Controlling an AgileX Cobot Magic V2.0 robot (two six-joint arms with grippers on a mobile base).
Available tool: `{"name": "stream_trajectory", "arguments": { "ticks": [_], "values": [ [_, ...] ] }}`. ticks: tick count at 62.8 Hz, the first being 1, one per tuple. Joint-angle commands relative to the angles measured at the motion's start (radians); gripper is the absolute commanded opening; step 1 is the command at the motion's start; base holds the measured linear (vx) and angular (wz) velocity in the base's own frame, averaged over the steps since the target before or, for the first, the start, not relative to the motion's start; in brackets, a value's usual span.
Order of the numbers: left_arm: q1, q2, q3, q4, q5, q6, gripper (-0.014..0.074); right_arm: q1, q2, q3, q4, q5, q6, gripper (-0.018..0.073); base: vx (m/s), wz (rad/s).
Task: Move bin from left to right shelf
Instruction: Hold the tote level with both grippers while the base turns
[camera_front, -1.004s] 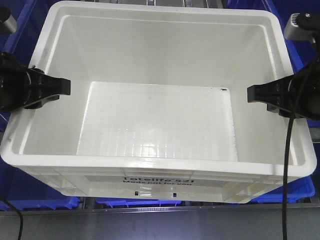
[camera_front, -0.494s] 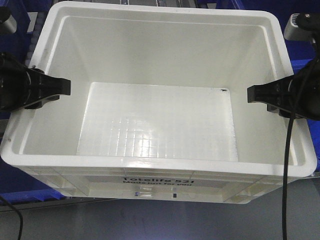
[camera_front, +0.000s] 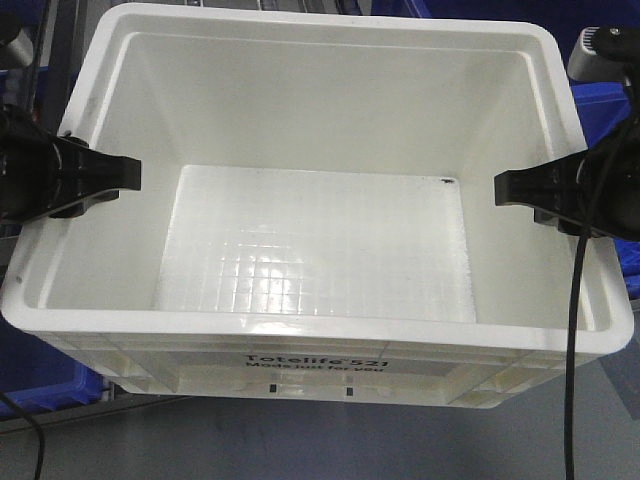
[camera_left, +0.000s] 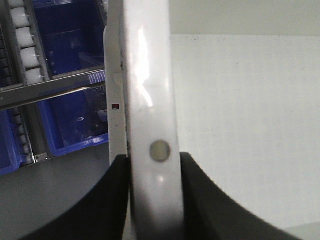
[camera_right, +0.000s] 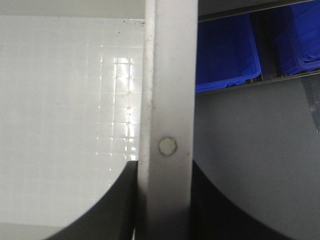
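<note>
The large white bin (camera_front: 320, 255) fills the front view, empty, with black print "Totelife 521" on its near side. My left gripper (camera_front: 95, 180) is shut on the bin's left rim (camera_left: 150, 115), one black finger (camera_left: 107, 200) outside the wall and one inside. My right gripper (camera_front: 535, 190) is shut on the bin's right rim (camera_right: 167, 100) in the same way, with a finger (camera_right: 112, 205) inside. The bin hangs between both grippers, clear of the shelf.
Blue bins (camera_front: 605, 130) sit on shelving behind and to the sides, also seen in the right wrist view (camera_right: 227, 50) and the left wrist view (camera_left: 75, 110). White shelf rollers (camera_left: 22, 40) run at far left. Grey floor (camera_right: 250, 160) lies below.
The bin stays fixed between my grippers while the background shifts: the blue bins and shelf edge under its near side have slid away, and grey floor now shows there.
</note>
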Motion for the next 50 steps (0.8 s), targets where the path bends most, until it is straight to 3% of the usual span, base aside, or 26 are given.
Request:
{"name": "stream_trajectory", "arguments": {
  "ticks": [1,50],
  "values": [
    [-0.007,-0.044,-0.042,0.01,-0.125,0.042,0.0038,-0.009,-0.028,-0.034,-0.122,-0.068,0.002,-0.0004,-0.04,-0.22],
    [-0.007,-0.044,-0.042,0.01,-0.125,0.042,0.0038,-0.009,-0.028,-0.034,-0.122,-0.068,0.002,-0.0004,-0.03,-0.37]
  ]
}}
